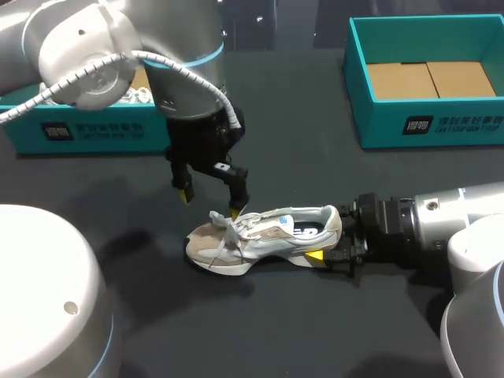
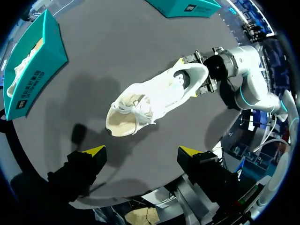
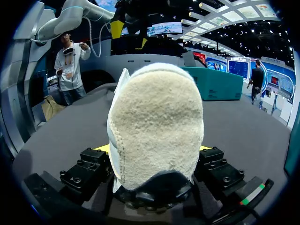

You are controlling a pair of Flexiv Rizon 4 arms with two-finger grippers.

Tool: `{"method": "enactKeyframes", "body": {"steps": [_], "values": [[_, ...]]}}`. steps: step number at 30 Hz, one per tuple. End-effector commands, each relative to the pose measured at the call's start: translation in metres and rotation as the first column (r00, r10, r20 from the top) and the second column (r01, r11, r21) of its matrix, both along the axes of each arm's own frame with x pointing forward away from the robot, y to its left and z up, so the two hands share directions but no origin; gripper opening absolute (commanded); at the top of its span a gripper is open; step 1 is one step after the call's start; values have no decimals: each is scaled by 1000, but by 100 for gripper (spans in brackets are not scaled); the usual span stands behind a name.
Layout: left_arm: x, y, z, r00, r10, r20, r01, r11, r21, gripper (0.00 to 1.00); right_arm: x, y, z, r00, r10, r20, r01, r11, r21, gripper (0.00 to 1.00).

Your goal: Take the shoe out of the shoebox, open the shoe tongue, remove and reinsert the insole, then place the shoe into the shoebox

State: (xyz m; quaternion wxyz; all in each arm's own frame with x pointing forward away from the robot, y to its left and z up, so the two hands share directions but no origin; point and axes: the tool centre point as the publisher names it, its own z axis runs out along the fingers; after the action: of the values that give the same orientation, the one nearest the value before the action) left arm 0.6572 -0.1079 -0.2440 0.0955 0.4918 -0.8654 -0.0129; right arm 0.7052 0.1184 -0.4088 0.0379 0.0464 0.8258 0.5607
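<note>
Writing: black print on the near wall of each teal box, the left shoebox [image 1: 79, 132] and the right shoebox [image 1: 429, 126]; too small to make out.
Shoe: the shoe [image 1: 264, 236] stands on its sole on the dark desk [image 1: 315, 331], outside both boxes.
Right claw: the right claw [image 1: 329, 238] pinches the heel from both sides.
Left claw: the left claw [image 1: 209, 202] is spread, hanging above the laces and toe.
Long axis: across the desk, toe toward my left arm, heel toward my right.
</note>
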Motion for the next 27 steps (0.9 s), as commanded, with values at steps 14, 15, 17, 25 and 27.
{"method": "enactKeyframes", "body": {"steps": [14, 15, 17, 25, 27], "values": [[4, -56, -22, 952, 305, 17, -305, 944, 129, 100, 0, -1, -1, 1000, -1, -1, 1, 1000, -3, 0], [5, -59, -22, 950, 313, 20, -313, 941, 130, 100, 0, -1, -1, 1000, -1, -1, 1, 1000, -3, 0], [9, -67, -24, 941, 339, 4, -336, 930, 149, 100, 0, -1, -1, 1000, -1, -1, 1, 1000, -3, 0], [16, -78, -24, 920, 391, -27, -383, 911, 150, 100, 0, -1, -1, 1000, -1, -1, 1, 1000, -3, 0], [16, -78, -24, 920, 391, -27, -383, 911, 150, 100, 0, -1, -1, 1000, -1, -1, 1, 1000, -3, 0]]}}
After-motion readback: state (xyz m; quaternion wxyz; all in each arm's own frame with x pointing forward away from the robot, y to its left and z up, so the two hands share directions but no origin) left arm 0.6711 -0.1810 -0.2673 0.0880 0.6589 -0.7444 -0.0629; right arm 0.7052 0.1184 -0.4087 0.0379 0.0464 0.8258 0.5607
